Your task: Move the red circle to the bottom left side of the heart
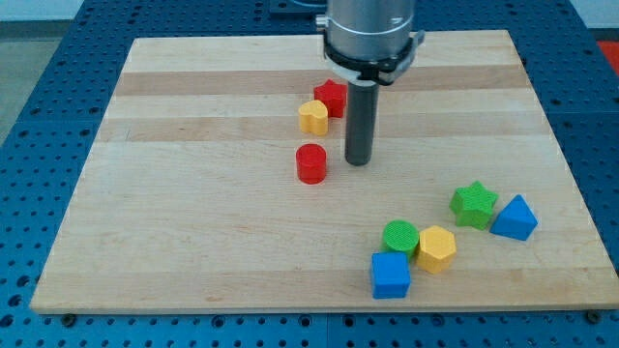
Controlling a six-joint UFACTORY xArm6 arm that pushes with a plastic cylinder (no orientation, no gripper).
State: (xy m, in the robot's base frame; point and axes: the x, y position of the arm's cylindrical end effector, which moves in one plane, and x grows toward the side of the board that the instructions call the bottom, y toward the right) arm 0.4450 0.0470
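The red circle (pixel 311 163) is a short red cylinder near the board's middle. The yellow heart (pixel 312 117) lies just above it, touching a red star (pixel 331 98) on its upper right. My tip (pixel 359 160) is the lower end of the dark rod, standing right of the red circle with a small gap between them, and below right of the heart.
At the view's lower right lie a green star (pixel 474 204), a blue triangle-like block (pixel 514 218), a green circle (pixel 399 236), a yellow hexagon (pixel 436 248) and a blue block (pixel 390 275). The wooden board (pixel 193 242) ends on a blue perforated table.
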